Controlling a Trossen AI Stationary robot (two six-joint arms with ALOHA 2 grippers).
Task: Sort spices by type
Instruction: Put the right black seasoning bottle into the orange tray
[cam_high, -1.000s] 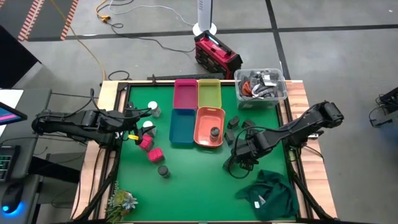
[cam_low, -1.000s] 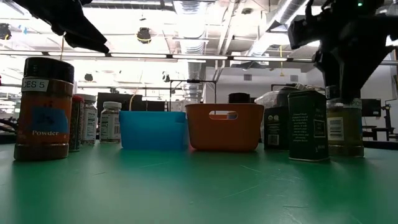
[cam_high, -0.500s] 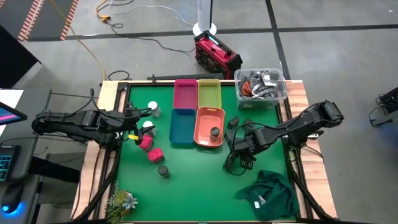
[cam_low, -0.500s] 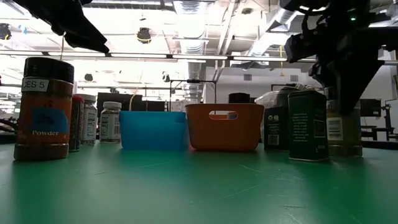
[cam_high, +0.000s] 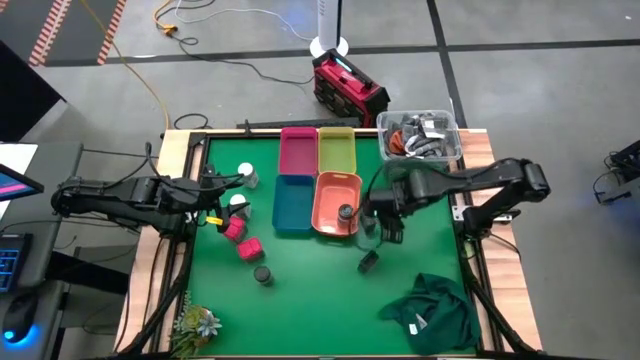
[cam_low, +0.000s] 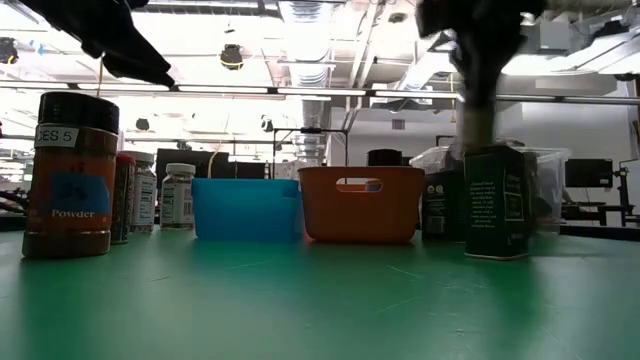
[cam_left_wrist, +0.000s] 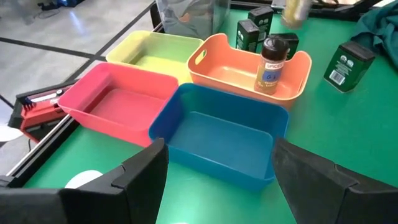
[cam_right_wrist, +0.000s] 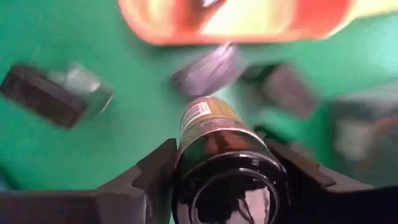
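Nearest on the green worktop (cam_high: 310, 290), a dark round jar (cam_high: 262, 275) and pink-red blocks (cam_high: 248, 248) stand unsorted on the left, a dark green rectangular tin (cam_high: 368, 262) on the right. Past these, the right pincer (cam_high: 385, 212) is closed round a dark-capped round glass spice jar (cam_right_wrist: 221, 155), held clear of the worktop beside the orange plastic bin (cam_high: 337, 184), apparently bound for the matching jar (cam_left_wrist: 271, 62) there. The left pincer (cam_left_wrist: 217, 171) waits spread wide, empty, at the left edge.
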